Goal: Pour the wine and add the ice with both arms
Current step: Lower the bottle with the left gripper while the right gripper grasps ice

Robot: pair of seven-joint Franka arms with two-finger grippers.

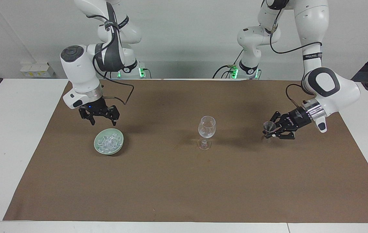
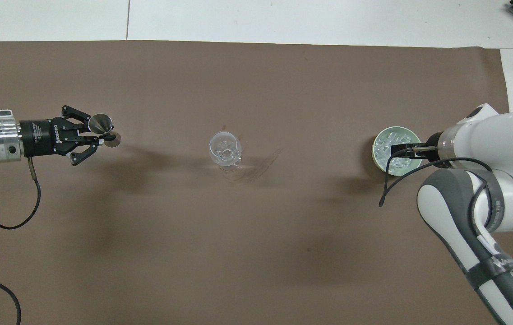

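A clear stemmed glass (image 1: 206,127) stands mid-mat; it also shows in the overhead view (image 2: 224,149). Ice (image 1: 107,141) fills a pale green bowl (image 1: 113,151) toward the right arm's end. My right gripper (image 1: 103,122) is open and empty, just above the bowl. In the overhead view the right gripper (image 2: 401,151) covers part of the bowl (image 2: 375,156) and its ice (image 2: 387,142). My left gripper (image 1: 269,132) is shut on a small metal jigger (image 1: 269,126), held upright low over the mat toward the left arm's end, apart from the glass. It shows in the overhead view too (image 2: 103,134), with the jigger (image 2: 102,122).
A brown mat (image 1: 171,181) covers most of the white table (image 1: 12,136). The right arm's cable (image 2: 400,180) hangs beside the bowl.
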